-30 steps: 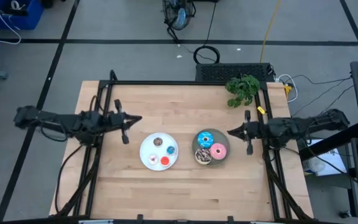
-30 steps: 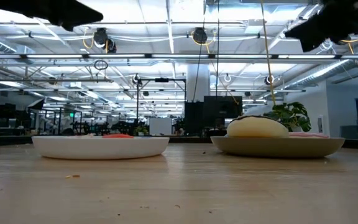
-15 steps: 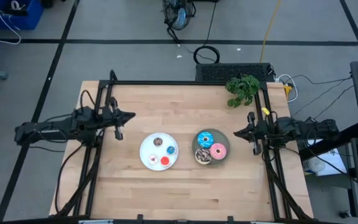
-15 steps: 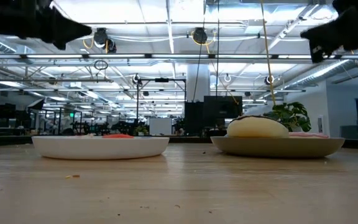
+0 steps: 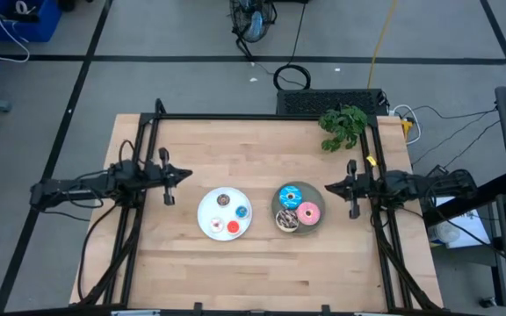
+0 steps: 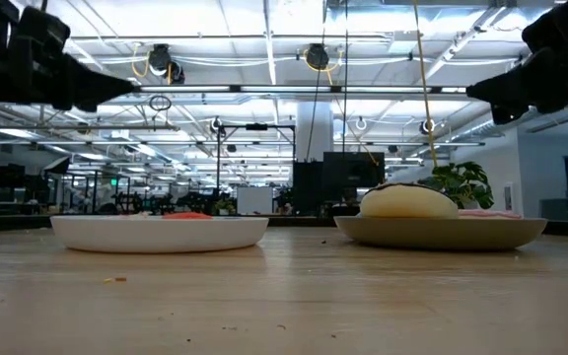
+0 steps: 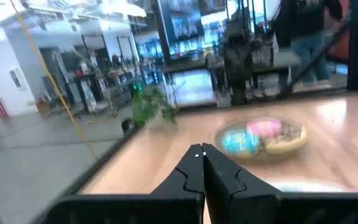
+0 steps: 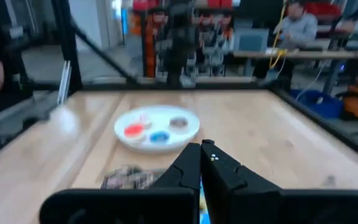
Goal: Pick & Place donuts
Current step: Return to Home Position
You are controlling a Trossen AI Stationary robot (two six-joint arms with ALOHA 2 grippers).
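Three larger donuts, blue (image 5: 290, 195), pink (image 5: 307, 212) and brown with sprinkles (image 5: 286, 220), lie on the grey plate (image 5: 319, 200). Tiny donuts lie on the white plate (image 5: 207, 211): brown (image 5: 223, 199), white-pink (image 5: 241, 211), blue (image 5: 217, 226) and red (image 5: 233, 227). My left gripper (image 5: 188, 175) hangs shut above the table, left of the white plate, and points level to the right, past its far side. In its own wrist view my left gripper (image 7: 201, 149) faces the grey plate (image 7: 297, 144). My right gripper (image 5: 327, 187) hangs shut just right of the grey plate; in its wrist view my right gripper (image 8: 204, 146) faces the white plate (image 8: 185, 132).
A green plant (image 5: 343, 125) sits at the far right corner of the wooden table (image 5: 191, 140). Black frame rails (image 5: 148, 149) run along the left and right sides. Bare wood lies near and far of the plates. People (image 8: 297, 25) show in the room beyond.
Both grippers have come down lower over the table, staying shut. My left gripper has drawn back toward the table's left edge. My right arm has hardly moved sideways, its tip staying close to the grey plate. The donuts and plates have not moved.
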